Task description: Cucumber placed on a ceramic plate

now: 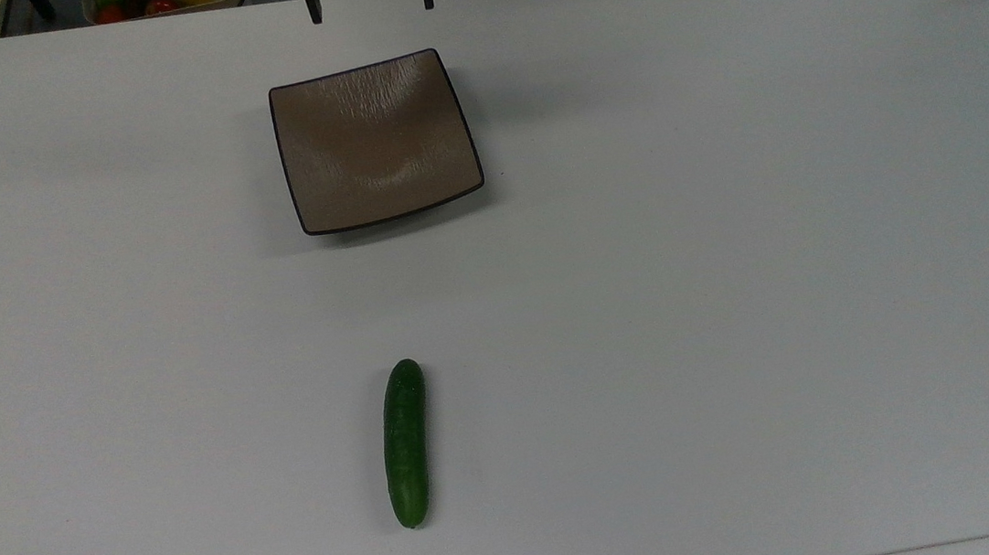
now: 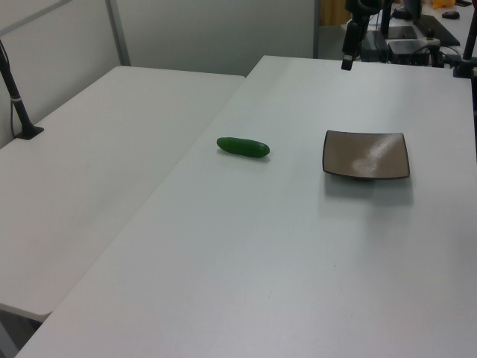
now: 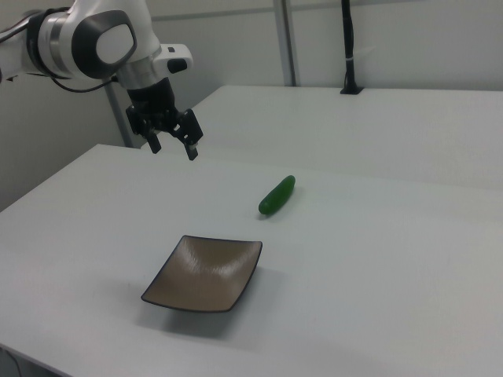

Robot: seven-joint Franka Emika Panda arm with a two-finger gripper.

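Cucumber [image 1: 406, 444] lies flat on the white surface [image 1: 735, 289], well apart from the ceramic plate [image 1: 376, 141], which is bare. Claw [image 3: 174, 147] hangs above the surface beyond the plate's far edge, fingers spread, gripping nothing.

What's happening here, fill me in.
A robot arm is set to put the cucumber on the plate, but nothing is being handled yet. The gripper hangs open and empty above the table, off beyond the plate's far edge in the top view. The cucumber lies on the bare table, well apart from the plate, which has nothing on it.
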